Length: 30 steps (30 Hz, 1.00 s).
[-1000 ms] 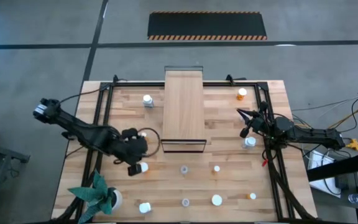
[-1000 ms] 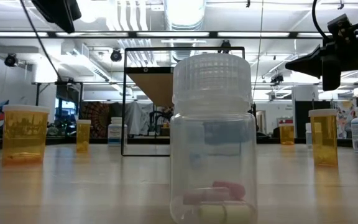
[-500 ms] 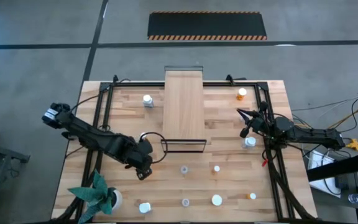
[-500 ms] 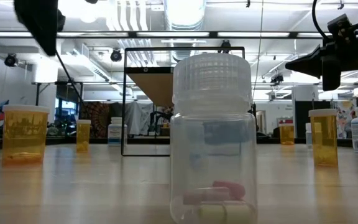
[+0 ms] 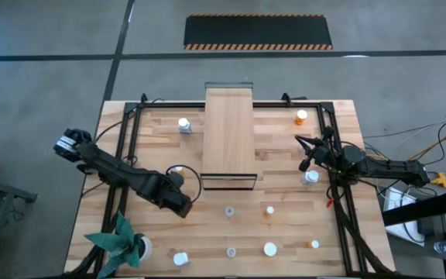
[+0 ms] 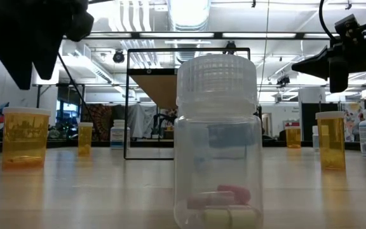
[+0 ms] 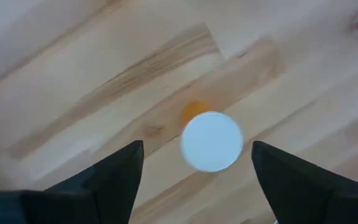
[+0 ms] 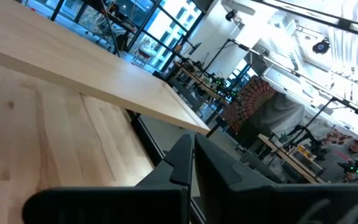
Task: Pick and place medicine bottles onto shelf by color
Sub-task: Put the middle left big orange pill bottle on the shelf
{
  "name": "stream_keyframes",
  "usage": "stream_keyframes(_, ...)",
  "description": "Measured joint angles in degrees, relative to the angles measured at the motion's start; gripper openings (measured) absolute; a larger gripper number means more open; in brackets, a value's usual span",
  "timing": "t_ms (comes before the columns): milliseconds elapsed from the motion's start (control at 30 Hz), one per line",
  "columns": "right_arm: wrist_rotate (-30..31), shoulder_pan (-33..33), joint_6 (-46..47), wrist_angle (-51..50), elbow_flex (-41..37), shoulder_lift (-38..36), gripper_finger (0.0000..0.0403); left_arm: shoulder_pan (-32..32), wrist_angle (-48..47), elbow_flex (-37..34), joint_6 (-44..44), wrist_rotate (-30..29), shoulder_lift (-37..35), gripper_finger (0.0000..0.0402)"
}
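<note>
We see the left gripper (image 7: 197, 163) low over the table (image 5: 285, 155), its fingers (image 7: 114, 177) spread wide apart. Between the two fingers, and touching neither, stands a small orange bottle (image 7: 211, 140) seen from above: its white cap fills the gap's middle and a sliver of orange body shows at the cap's edge. In the high view the left gripper (image 5: 180, 203) sits just off the near end of the shelf (image 5: 229, 132), and the bottle itself is hidden under the arm.

The right gripper (image 5: 299, 142) hangs above the table to the far side of the shelf from the left arm; its fingers (image 8: 188, 155) are pressed together with nothing between them, their tips pointing toward the shelf's long edge. A white bottle (image 5: 310, 177) stands just behind those fingers, beside the right arm's wrist.

The shelf carries no bottle that we can see. The other medicine bottles stand scattered on the table: a white one (image 5: 183, 124) and an orange one (image 5: 301, 117) flanking the shelf, and several more in front of the left fingers, among them a clear bottle (image 6: 218, 143) with capsules inside, close to the low camera
</note>
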Motion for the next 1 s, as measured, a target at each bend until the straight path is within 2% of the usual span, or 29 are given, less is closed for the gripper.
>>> stream_keyframes(133,0.0,-0.01,0.02,-0.01,0.0,-0.01,0.0009,0.57,5.61,-2.47,-0.07,1.49,0.43,0.0283)
stream_keyframes(333,0.0,0.0,0.02,-0.01,0.01,-0.02,0.0009,0.63,5.23,-2.93,0.07,4.43,3.66,0.0283)
stream_keyframes(767,0.02,0.0,0.02,-0.06,0.01,-0.01,0.0009,0.7,7.48,-2.76,1.51,5.15,5.75,0.0282)
stream_keyframes(1000,0.0,-0.01,0.0,-0.05,0.01,0.0,0.0009,0.68,8.49,-3.75,1.99,5.19,5.75,0.0249)
